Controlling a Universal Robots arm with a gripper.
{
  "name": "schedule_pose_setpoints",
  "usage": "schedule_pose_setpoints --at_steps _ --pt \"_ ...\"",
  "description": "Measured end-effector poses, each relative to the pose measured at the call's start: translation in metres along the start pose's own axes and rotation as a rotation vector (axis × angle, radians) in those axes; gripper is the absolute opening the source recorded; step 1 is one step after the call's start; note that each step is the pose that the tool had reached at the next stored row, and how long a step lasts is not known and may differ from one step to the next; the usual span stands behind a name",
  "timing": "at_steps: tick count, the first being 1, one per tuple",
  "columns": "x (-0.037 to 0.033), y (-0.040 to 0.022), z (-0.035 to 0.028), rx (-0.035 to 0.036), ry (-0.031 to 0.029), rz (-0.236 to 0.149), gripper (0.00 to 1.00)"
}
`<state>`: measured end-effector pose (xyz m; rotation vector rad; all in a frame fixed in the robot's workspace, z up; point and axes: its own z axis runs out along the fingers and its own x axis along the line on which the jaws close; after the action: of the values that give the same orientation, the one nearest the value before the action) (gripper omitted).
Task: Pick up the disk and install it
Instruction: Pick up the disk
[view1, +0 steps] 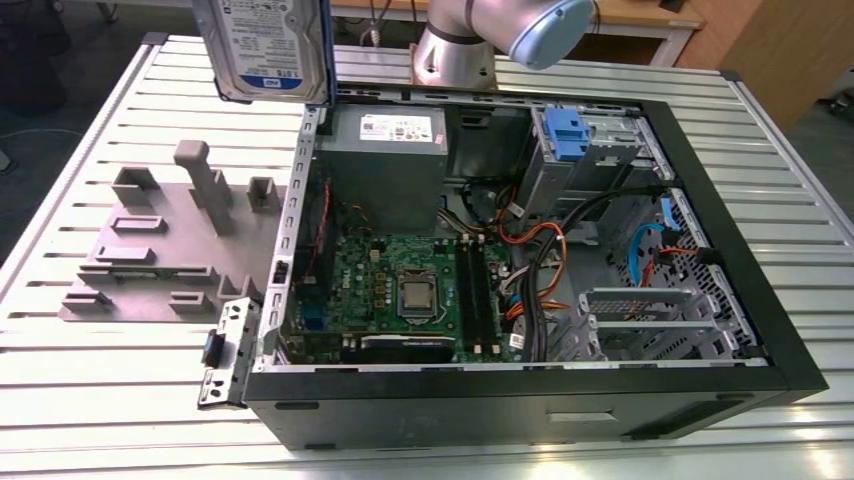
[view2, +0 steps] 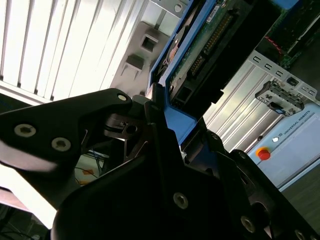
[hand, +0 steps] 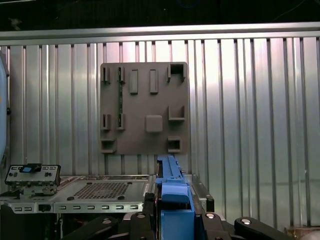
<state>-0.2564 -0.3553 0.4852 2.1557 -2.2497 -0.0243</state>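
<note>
Your fingers (view2: 90, 107) are clamped on the blue bracket (view2: 175, 122) that frames the disk (view1: 264, 45). In the second wrist view the bracket's edge sits pinched between them with no gap showing. The gripper (view2: 167, 117) has hold of nothing else.

In the exterior view the disk hangs upright with its label facing the camera. It is high above the surface (view1: 107, 400) and roughly over the wall of the open computer case (view1: 534, 390) on the exterior view's left. It touches nothing below it. Beyond that wall, further to the exterior view's left, the grey fixture plate (view1: 147, 255) lies flat on the surface.

I judge the pick-up done and the disk in transit, with the install not yet begun.

Further off inside the case sit the grey power supply (view1: 387, 165) and the loose cables (view1: 534, 240). At the far corner is the metal drive cage (view1: 607, 165), which carries a small blue clip (view1: 566, 135). That cage is well apart from the disk. A second cage (view1: 654, 320) sits nearer the front, and I cannot tell which one you mean to fill.

Either way, the install calls for squaring the bracket with the cage rails. It also calls for keeping clear of the cables and the case walls.
</note>
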Motion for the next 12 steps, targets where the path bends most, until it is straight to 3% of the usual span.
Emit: schedule_pose_setpoints --at_steps 12 --pt "-0.0002 -0.0036 -0.0001 0.0000 0.0001 0.000 0.36"
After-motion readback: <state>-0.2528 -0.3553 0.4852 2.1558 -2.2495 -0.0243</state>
